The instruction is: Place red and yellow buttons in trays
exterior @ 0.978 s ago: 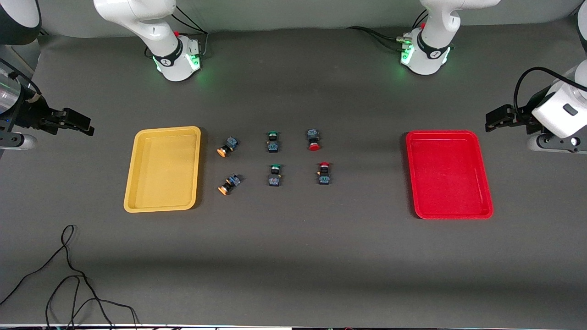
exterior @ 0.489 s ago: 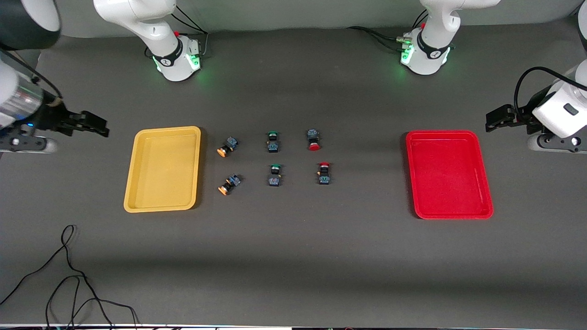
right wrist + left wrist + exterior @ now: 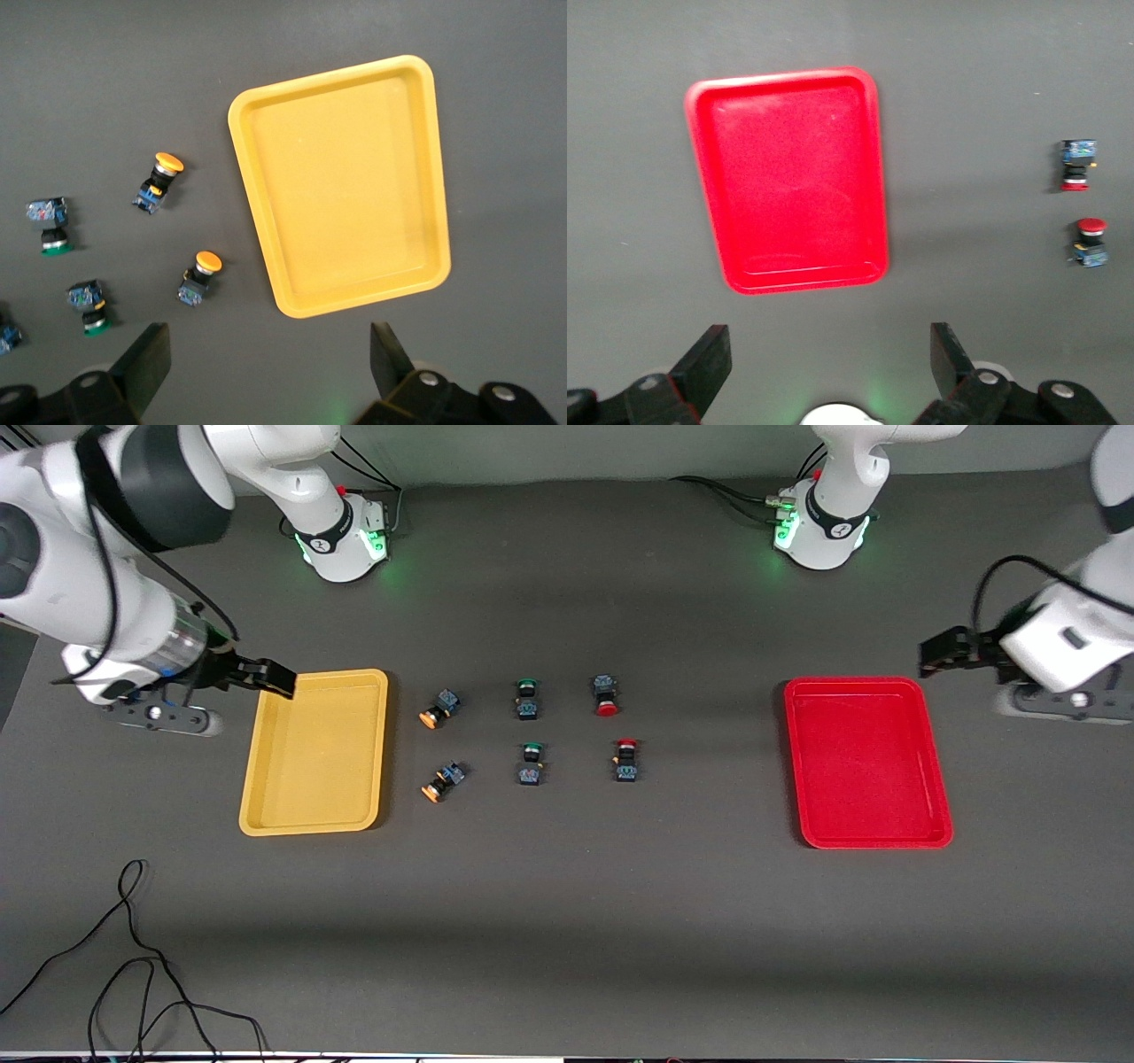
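Note:
Two yellow-capped buttons lie beside the yellow tray. Two red-capped buttons lie toward the red tray. Both trays are empty. My right gripper is open and empty over the yellow tray's corner nearest the right arm's base. My left gripper is open and empty above the table by the red tray's corner at the left arm's end. The right wrist view shows the yellow tray and yellow buttons. The left wrist view shows the red tray and red buttons.
Two green-capped switches lie between the yellow and red buttons. A loose black cable lies on the table near the front camera at the right arm's end. The arm bases stand along the table's back edge.
My right arm has swung in from the table's end to the yellow tray's corner. My left gripper has shifted a little toward the red tray. Buttons and trays have not moved.

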`<state>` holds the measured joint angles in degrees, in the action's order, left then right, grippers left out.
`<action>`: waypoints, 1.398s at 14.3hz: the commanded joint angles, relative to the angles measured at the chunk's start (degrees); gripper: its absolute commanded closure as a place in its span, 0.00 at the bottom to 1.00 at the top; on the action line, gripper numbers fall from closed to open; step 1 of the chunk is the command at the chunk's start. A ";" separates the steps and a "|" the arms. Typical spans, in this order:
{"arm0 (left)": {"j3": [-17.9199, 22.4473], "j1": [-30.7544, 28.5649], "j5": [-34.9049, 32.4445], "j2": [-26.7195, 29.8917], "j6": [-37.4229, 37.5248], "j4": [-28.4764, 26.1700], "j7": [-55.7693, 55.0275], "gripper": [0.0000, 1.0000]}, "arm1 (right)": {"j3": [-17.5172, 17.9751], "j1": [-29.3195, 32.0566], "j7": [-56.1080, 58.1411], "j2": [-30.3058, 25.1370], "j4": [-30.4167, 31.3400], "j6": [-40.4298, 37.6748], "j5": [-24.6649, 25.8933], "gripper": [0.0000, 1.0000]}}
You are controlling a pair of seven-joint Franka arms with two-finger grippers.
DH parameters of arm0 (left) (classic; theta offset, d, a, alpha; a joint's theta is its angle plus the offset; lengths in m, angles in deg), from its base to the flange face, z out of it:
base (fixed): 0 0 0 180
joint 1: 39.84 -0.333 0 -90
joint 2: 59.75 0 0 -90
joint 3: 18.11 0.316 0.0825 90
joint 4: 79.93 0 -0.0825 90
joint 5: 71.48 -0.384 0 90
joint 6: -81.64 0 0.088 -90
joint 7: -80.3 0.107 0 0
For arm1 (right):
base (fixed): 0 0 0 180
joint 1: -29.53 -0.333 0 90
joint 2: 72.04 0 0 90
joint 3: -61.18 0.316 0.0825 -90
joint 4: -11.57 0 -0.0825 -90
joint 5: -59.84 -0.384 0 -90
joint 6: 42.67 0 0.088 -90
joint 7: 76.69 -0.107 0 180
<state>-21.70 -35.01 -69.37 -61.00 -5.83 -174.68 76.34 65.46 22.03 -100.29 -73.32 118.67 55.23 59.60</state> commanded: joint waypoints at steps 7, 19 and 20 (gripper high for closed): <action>-6.87 20.54 2.98 -0.86 -11.48 -4.92 -30.28 0.00 | 4.24 -3.66 -19.28 -7.34 25.78 20.03 -3.35 0.00; -6.78 37.17 -1.84 -12.28 -39.33 -17.29 -46.39 0.00 | 7.14 -9.90 -32.39 9.00 37.22 52.47 -6.17 0.00; -6.78 37.35 -3.50 -14.37 -41.36 -18.45 -47.79 0.00 | 7.14 -9.90 -32.39 10.67 37.22 53.88 -6.17 0.00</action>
<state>-29.56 0.37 -70.04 -74.56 -42.82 -188.86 31.22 72.75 12.37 -131.89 -66.11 156.26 105.89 54.21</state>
